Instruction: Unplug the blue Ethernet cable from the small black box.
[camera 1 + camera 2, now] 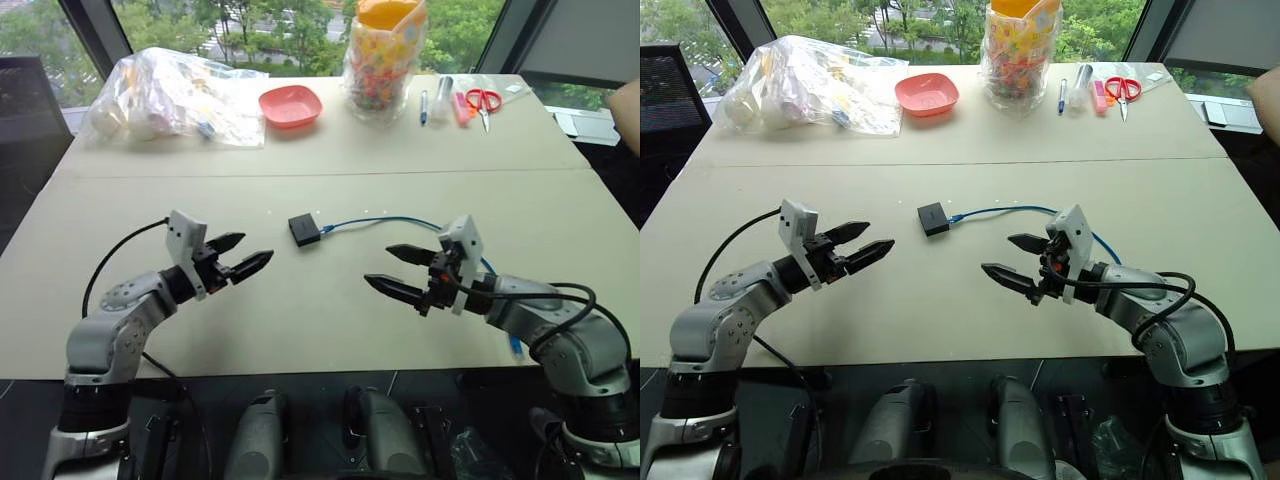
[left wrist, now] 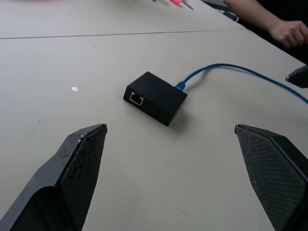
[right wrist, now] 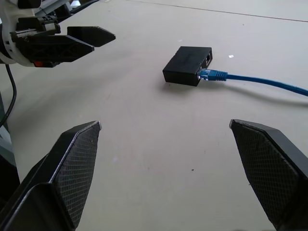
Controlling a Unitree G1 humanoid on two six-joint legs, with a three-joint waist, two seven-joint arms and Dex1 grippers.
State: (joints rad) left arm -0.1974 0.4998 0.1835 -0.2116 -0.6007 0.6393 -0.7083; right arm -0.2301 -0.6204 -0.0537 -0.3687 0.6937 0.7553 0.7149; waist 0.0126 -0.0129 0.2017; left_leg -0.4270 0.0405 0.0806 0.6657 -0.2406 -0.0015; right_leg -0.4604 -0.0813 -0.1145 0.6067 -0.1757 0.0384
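1. Both claws are what we see first: our left gripper (image 1: pixel 248 252) hovers above the table with its two black fingers spread wide and nothing between them, pointing toward the middle.
2. Our right gripper (image 1: pixel 395 270) mirrors it from the other side, fingers equally spread and empty, aimed inward over the tabletop.
3. Beneath them, we have the big beige table (image 1: pixel 300 320), a seam running across it farther back.
4. Along the far edge we spot a crumpled clear plastic bag (image 1: pixel 175 95), a tall colourful container (image 1: pixel 382 60) with an orange top, and a pink bowl (image 1: pixel 290 105) between them.
5. Red-handled scissors (image 1: pixel 484 101) and a pen (image 1: pixel 424 106) lie to the right of the container.
6. Now the blue Ethernet cable (image 1: pixel 385 219): it curves across the table from the right arm's side and ends plugged into the box.
7. Smallest of all, the small black box (image 1: pixel 304 230) sits flat on the table between the two grippers and a little beyond them, touched by neither, the plug still seated in one side, with another open port (image 2: pixel 137 99) on the side facing our left wrist.
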